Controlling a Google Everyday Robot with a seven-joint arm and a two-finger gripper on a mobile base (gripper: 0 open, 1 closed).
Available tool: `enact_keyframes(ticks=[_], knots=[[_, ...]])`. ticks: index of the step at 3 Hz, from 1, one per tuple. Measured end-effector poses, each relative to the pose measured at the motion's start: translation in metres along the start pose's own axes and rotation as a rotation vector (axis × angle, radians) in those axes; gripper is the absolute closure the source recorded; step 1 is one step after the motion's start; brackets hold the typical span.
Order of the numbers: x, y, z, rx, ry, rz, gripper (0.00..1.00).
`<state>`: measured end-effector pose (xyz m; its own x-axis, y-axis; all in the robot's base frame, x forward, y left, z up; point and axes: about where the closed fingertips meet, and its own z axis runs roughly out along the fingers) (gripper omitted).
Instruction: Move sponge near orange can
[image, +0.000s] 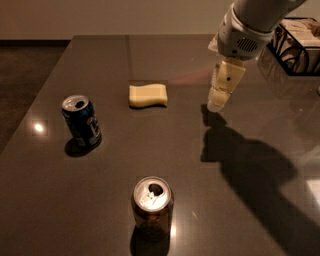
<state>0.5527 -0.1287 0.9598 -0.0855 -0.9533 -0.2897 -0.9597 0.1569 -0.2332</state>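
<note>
The pale yellow sponge (148, 95) lies flat on the dark table (240, 200), left of centre and toward the far side. The orange can (152, 202) stands upright near the front edge, its silver top open. My gripper (217, 102) hangs pointing down above the table, to the right of the sponge and about a sponge's width away from it. It touches neither the sponge nor the can and holds nothing that I can see. Its shadow falls on the table to the right.
A dark blue can (81, 121) stands upright at the left, in front of the sponge. A black wire basket (295, 47) sits at the far right corner. The table's left edge runs diagonally past the blue can.
</note>
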Motion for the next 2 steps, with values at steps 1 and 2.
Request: enact_keyframes(ticks=[1, 2], knots=[[-0.047, -0.027, 0.045, -0.02, -0.041, -0.026, 0.0], [-0.073, -0.035, 0.078, -0.048, -0.055, -0.037, 0.0]])
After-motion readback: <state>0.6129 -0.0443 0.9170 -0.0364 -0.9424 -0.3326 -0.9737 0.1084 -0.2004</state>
